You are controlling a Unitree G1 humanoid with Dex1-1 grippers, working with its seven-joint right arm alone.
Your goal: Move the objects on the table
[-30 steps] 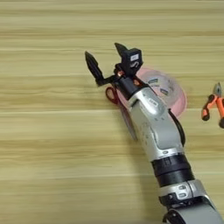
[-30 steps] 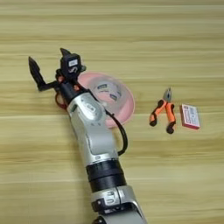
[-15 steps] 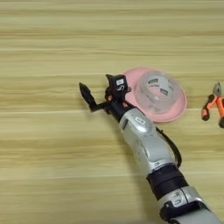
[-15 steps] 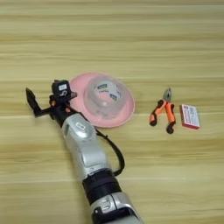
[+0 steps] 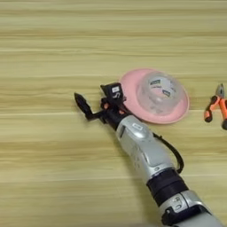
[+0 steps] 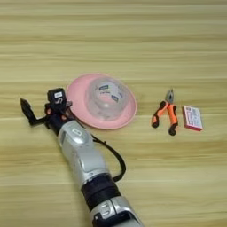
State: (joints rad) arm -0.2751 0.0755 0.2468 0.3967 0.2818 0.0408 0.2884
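Two black fingers of the right hand (image 5: 98, 103) are standing wide apart, gripping nothing, low over the wooden worktop (image 5: 48, 53). Just right of the hand, a pink plate (image 6: 80, 91) is lying flat, carrying a clear tape roll (image 6: 107, 95). Further right, orange-handled pliers (image 6: 165, 117) are resting beside a small red-and-white packet (image 6: 192, 118). No scissors are showing anywhere around the hand.
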